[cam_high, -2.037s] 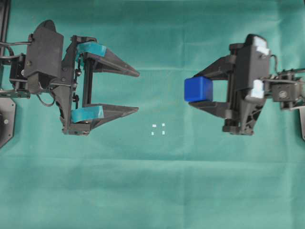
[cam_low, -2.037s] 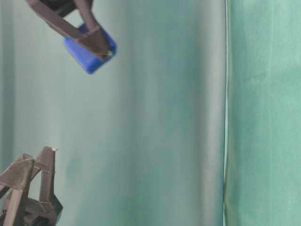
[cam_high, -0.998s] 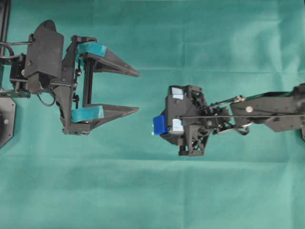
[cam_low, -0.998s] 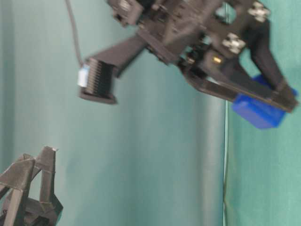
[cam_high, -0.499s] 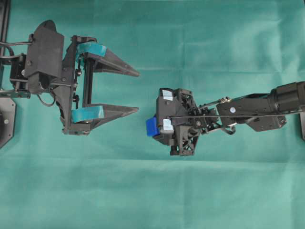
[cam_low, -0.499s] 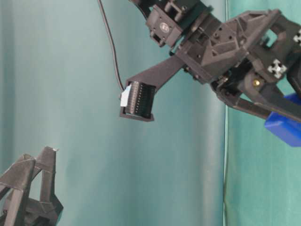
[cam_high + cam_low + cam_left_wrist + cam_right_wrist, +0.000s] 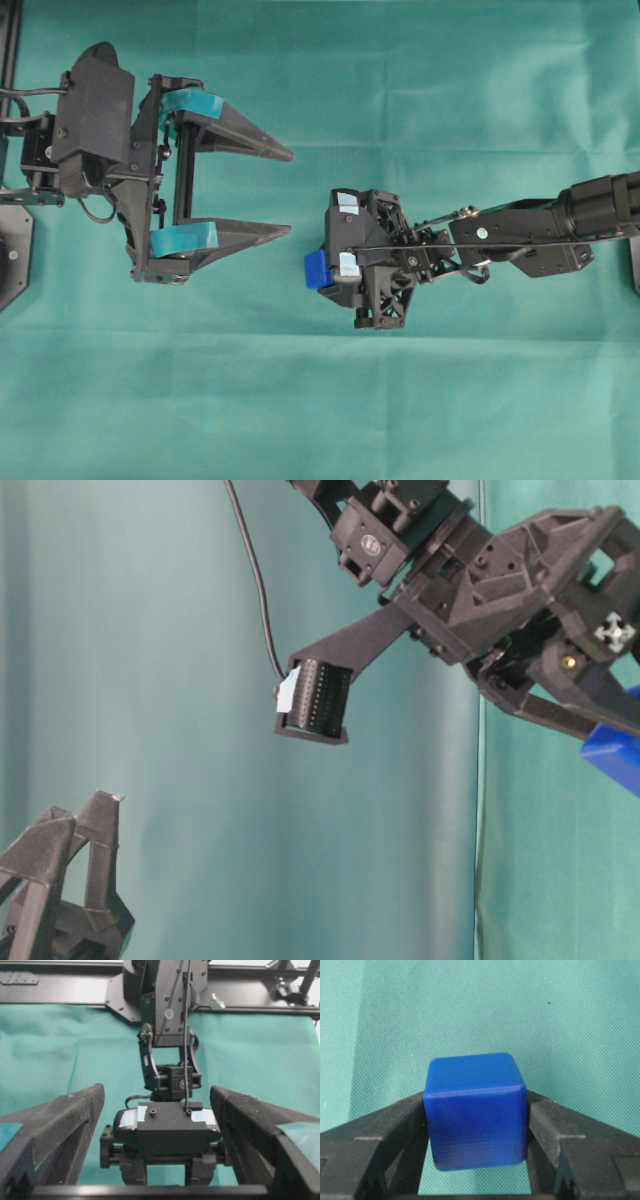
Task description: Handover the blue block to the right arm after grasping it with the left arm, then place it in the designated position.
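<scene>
Gripping block [image 7: 475, 1110] btwn both fingers, right tool [image 7: 322, 268] points down over green surface [image 7: 400, 400]; left tool [image 7: 285, 192] wide, holding nothing.

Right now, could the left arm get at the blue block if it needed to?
Probably not cleanly: the right gripper is shut on the blue block, its fingers covering two sides. The open left gripper sits apart from it.

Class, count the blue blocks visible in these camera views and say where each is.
1. The blue block is clamped between the right gripper's fingers, above the green cloth. Another could be hidden under the arms.
</scene>
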You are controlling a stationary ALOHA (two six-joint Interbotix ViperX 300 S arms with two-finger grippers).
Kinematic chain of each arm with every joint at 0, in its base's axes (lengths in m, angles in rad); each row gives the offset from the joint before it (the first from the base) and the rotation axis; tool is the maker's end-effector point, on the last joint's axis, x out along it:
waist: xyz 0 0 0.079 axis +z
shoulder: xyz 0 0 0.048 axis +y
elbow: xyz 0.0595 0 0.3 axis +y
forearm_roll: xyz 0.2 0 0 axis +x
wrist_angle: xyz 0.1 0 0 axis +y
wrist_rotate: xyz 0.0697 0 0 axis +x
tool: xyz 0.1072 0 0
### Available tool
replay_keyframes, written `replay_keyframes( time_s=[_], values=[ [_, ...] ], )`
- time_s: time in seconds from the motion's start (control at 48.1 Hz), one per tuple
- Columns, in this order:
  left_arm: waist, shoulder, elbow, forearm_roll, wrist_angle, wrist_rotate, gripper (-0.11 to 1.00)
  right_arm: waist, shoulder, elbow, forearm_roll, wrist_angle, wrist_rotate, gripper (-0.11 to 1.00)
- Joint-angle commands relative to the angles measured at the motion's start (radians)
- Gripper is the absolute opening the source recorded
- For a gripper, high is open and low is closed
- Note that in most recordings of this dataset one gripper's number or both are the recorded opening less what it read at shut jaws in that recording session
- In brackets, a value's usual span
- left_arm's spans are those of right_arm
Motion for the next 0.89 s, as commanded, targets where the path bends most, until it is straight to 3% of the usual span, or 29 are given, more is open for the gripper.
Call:
replay_keyframes(
  time_s=[0.0,0.478,0.603,0.665,0.873],
  values=[
    [0.003,-0.008,-0.02,0.003,-0.006,-0.002,0.99,0.003,-0.014,-0.02,0.002,-0.018,-0.002,0.54],
    [0.002,-0.008,-0.02,0.003,-0.005,-0.002,0.99,0.003,-0.006,-0.023,0.008,-0.043,0.003,0.55],
    [0.003,-0.008,-0.02,0.003,-0.005,-0.002,0.99,0.003,-0.006,-0.028,0.038,-0.035,0.002,0.85],
    [0.003,-0.008,-0.02,0.003,-0.006,-0.003,0.99,0.003,-0.006,-0.028,0.038,-0.032,0.002,0.92],
    [0.003,-0.008,-0.021,0.003,-0.006,-0.002,0.99,0.003,-0.006,-0.029,0.04,-0.032,0.0,0.86]
  ],
)
